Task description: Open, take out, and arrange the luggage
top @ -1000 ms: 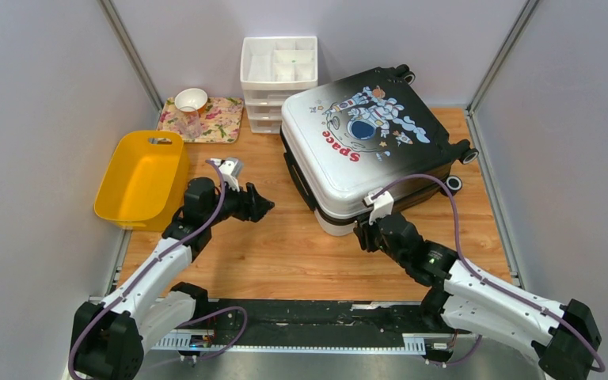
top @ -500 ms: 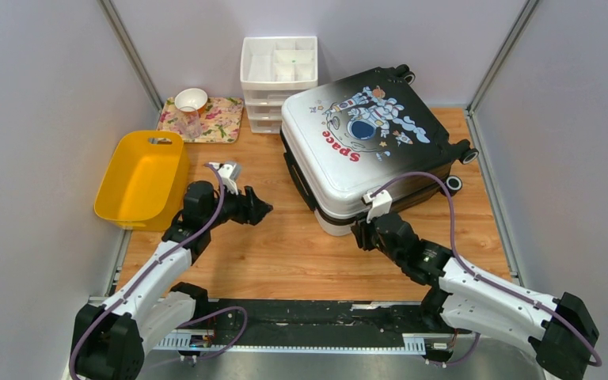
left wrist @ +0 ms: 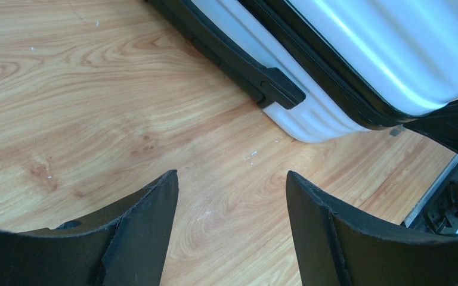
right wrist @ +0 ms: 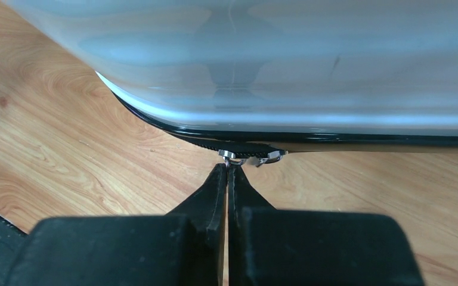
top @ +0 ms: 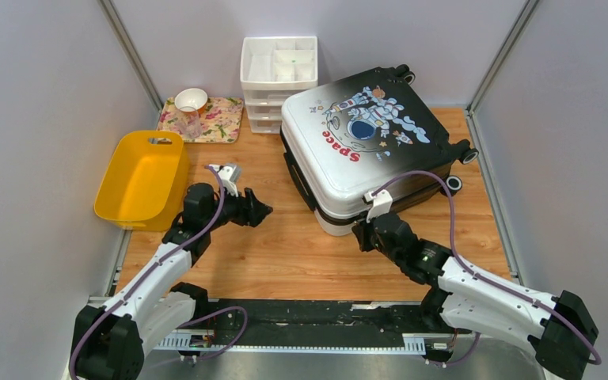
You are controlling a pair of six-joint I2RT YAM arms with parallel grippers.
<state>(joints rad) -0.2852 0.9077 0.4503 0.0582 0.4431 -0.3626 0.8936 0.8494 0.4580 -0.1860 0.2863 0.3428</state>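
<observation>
Space suitcase [top: 364, 131] lies shut on the right of my table [top: 285, 253], white drawers [top: 279, 81] just behind, yellow bin [top: 111, 186] far left, my left pincer [left wrist: 231, 179] spread wide nearby, my right pincer [right wrist: 227, 173] pressed together at its zipper pull [right wrist: 231, 157].

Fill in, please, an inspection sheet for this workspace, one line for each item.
surface: wooden table, a few pale specks.
job's things: Space suitcase lying flat, closed; zipper pulls at its near edge.
clutter: yellow bin, nothing seen inside; white drawer organizer; floral tray carrying a white bowl.
grippers: left gripper open over bare wood; right gripper shut, tips at the zipper pulls, hold not certain.
cables: purple cables along both arms; the right one arcs over the suitcase's near corner.
surroundings: grey walls on three sides.
</observation>
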